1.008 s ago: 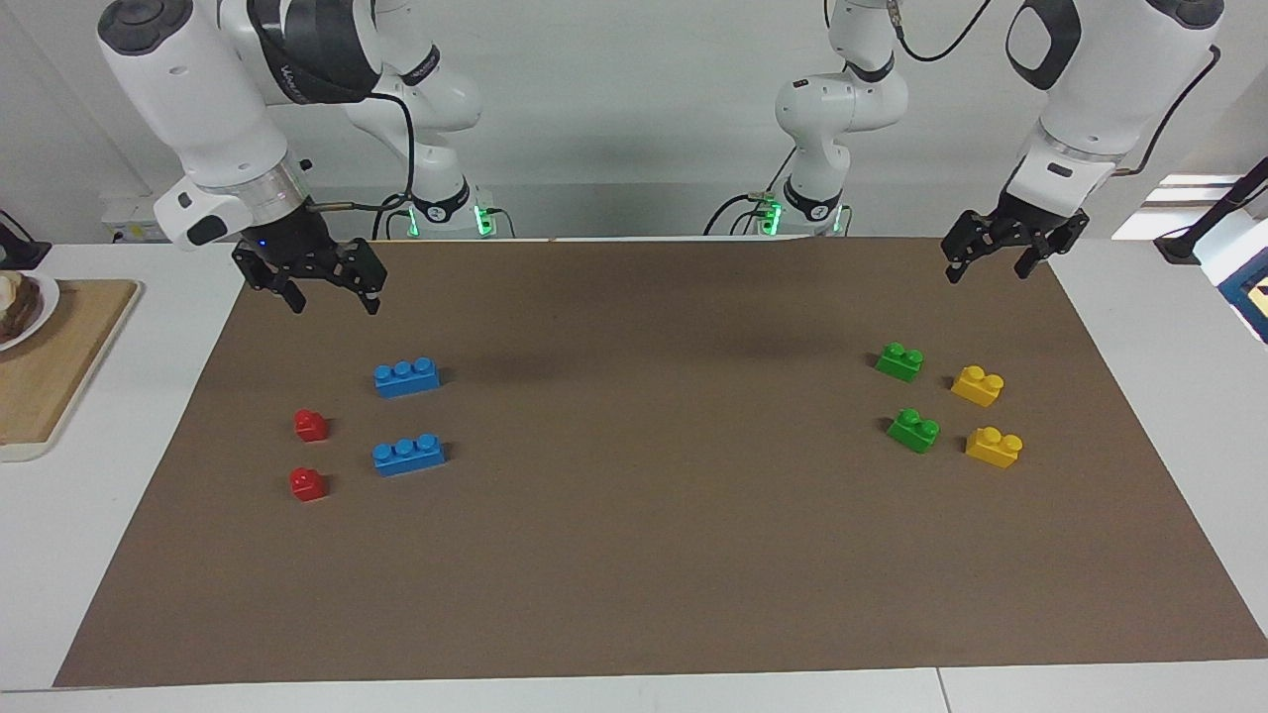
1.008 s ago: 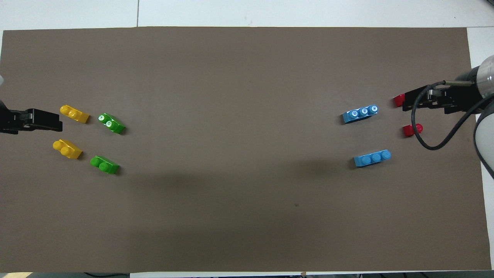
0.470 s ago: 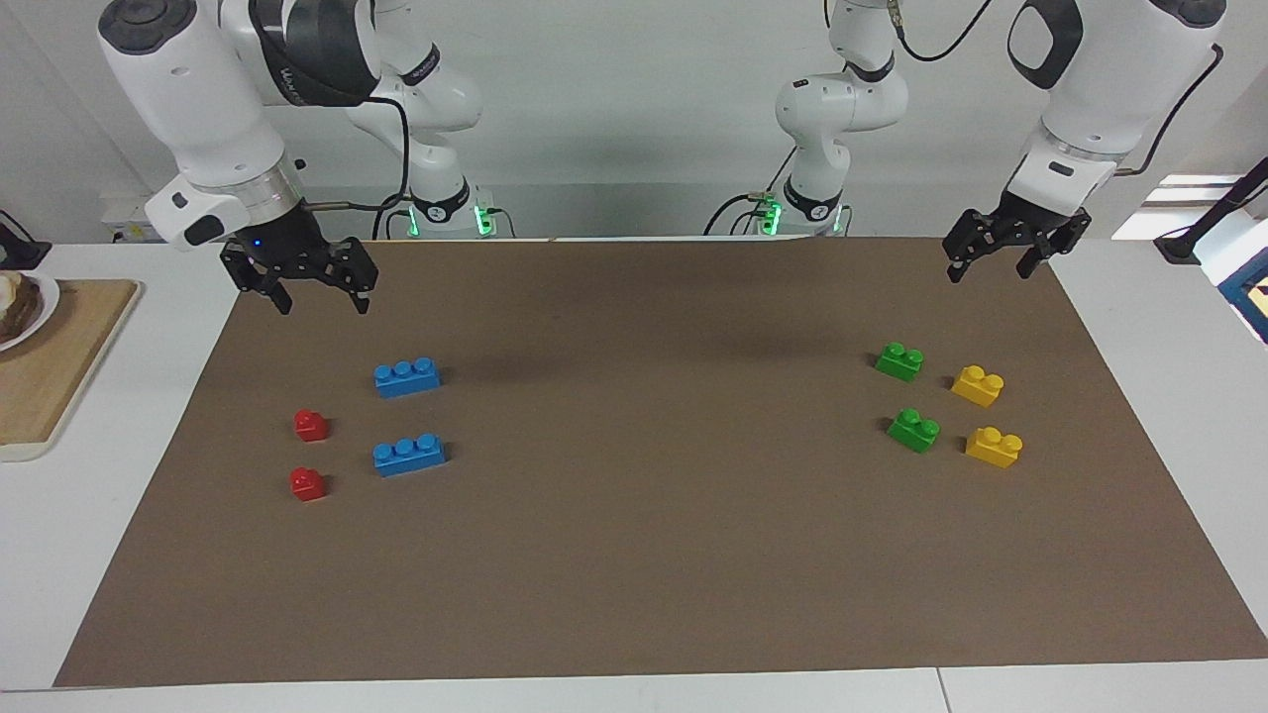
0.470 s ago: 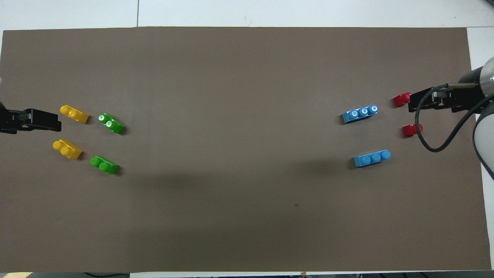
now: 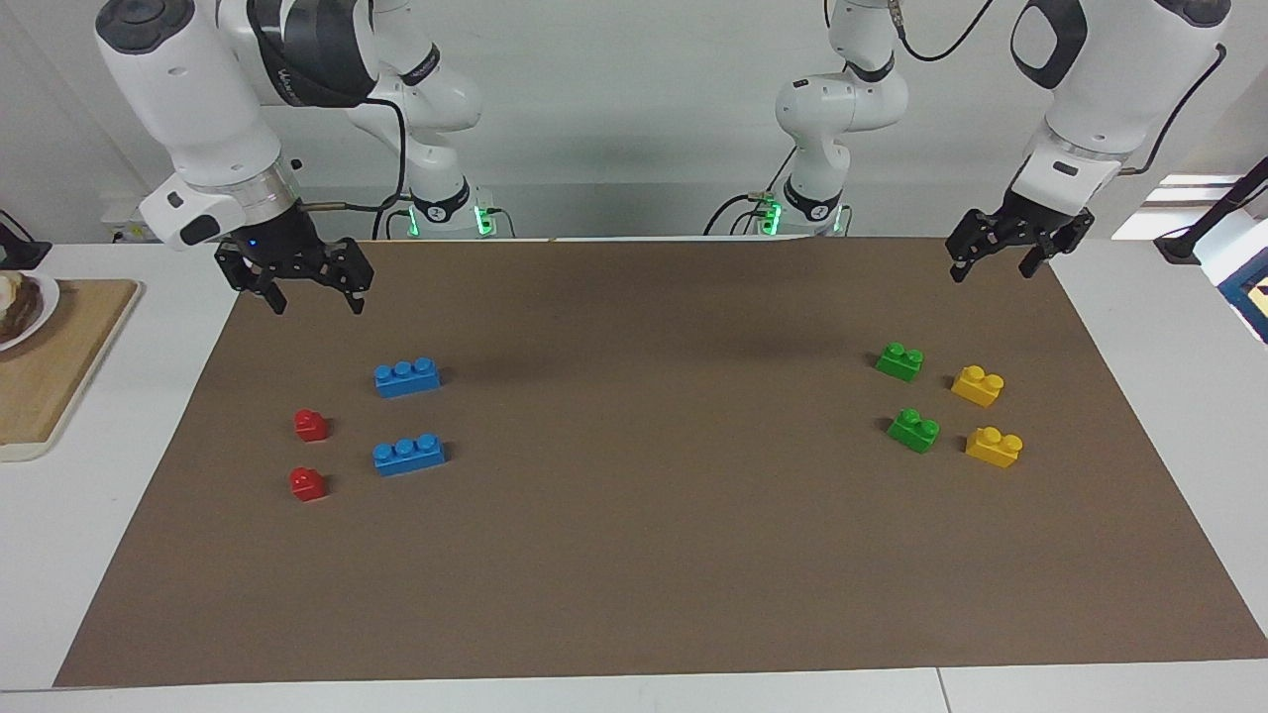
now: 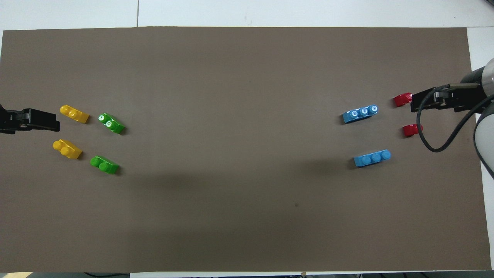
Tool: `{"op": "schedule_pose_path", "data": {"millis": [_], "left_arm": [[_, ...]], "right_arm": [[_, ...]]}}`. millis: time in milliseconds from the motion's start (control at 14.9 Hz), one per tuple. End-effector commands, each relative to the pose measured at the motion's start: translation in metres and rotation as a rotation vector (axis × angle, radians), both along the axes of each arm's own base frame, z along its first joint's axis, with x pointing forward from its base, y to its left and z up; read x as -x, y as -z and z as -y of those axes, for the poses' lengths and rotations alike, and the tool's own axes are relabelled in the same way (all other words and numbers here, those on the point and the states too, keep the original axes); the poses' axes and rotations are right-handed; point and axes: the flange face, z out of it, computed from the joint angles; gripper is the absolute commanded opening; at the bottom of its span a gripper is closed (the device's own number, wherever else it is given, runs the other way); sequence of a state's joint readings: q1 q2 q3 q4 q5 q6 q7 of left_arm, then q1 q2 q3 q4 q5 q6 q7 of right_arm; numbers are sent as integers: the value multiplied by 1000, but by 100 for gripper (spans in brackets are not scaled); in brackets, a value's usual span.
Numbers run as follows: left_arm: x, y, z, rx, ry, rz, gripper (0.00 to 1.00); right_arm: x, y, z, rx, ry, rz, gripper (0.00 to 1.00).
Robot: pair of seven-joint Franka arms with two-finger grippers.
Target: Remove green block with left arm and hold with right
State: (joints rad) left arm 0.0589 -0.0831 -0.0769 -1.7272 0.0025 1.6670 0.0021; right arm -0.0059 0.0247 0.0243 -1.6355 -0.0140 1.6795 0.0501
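Two green blocks lie on the brown mat toward the left arm's end: one nearer to the robots (image 5: 899,361) (image 6: 104,165), one farther (image 5: 913,431) (image 6: 111,123). My left gripper (image 5: 991,269) (image 6: 54,122) hangs open and empty in the air over the mat at the left arm's end, apart from the blocks. My right gripper (image 5: 317,303) (image 6: 415,103), with the silver wrist ring, hangs open and empty over the mat at the right arm's end.
Two yellow bricks (image 5: 978,385) (image 5: 994,447) lie beside the green ones. Two blue bricks (image 5: 407,377) (image 5: 408,455) and two red bricks (image 5: 311,426) (image 5: 307,484) lie toward the right arm's end. A wooden board (image 5: 50,366) sits off the mat there.
My right gripper has drawn slightly outward toward its own end of the table. No block has moved.
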Motion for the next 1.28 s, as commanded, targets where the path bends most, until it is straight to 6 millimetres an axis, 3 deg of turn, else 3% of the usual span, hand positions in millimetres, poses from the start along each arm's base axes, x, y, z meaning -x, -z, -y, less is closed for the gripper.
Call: {"op": "schedule_pose_path", "data": {"millis": [0,1209], "left_arm": [[4,-7,-1,-3,3,5,100],[4,-8,3,1,-2,8,100]], "right_arm": [[8,-4,1,25,-30,-12,100],[11,-1,5,21,10,-22,100]]}}
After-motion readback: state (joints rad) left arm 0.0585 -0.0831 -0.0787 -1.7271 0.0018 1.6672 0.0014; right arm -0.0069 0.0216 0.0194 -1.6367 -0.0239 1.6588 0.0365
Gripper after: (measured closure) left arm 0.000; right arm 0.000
